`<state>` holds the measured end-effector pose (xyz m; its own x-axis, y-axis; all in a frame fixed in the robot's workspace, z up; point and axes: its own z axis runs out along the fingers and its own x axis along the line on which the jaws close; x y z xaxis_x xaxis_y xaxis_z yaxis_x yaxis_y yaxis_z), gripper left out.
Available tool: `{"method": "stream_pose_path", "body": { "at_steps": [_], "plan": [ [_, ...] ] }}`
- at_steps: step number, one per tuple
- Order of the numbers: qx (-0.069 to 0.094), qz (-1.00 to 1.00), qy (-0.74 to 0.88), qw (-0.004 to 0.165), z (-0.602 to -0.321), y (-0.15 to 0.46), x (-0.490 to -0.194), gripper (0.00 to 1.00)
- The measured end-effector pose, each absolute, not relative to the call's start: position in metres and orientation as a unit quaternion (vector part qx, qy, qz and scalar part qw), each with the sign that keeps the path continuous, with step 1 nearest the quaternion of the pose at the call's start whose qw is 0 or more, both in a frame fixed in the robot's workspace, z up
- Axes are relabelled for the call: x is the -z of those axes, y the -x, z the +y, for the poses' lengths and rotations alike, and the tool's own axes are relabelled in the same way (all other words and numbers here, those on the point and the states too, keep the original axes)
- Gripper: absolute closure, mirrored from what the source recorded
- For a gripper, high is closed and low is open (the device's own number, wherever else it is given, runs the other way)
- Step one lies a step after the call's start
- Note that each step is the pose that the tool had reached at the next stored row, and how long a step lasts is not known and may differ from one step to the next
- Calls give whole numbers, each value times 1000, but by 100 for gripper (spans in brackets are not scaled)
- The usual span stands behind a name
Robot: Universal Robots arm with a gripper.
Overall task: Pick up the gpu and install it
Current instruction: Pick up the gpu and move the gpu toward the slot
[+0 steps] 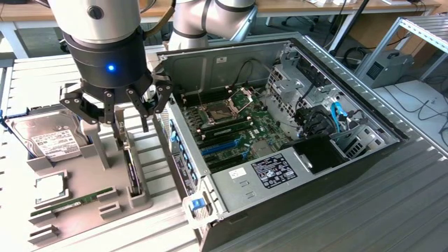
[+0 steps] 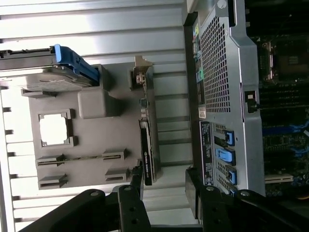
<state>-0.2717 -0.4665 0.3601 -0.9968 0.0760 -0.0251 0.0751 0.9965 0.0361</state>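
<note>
We see the thin flat gpu card [image 1: 131, 176], black-faced with a silver metal bracket at one end, standing on its long edge in a slot of the grey moulded holder [image 1: 87, 173] on the pale slatted metal bench [image 1: 42, 68]. It lies along the side of the holder nearest the open black and silver computer case [image 1: 280, 131], just beside the case wall but apart from it.

The silver and black robot arm [image 1: 105, 31] hangs over the holder. Its jaws are spread wide and hold nothing. The black fingers [image 1: 146, 113] point down above the bracket end of the card, clear of it.

In the wrist view the card [image 2: 146, 140] runs lengthwise toward the gap between the two fingers [image 2: 130, 193], its dark end close to one of them; we cannot tell whether they touch.

Also on the holder we see a silver hard drive with a white label [image 1: 45, 139], a slim green memory stick [image 1: 70, 202] and a small square silver chip [image 1: 50, 188], all well apart from the card.
</note>
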Motion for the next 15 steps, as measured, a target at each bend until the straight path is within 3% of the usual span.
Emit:
{"method": "stream_pose_path", "body": {
  "at_steps": [15],
  "plan": [
    [-14,999,-38,13,-467,272,-353,52]
  ]
}}
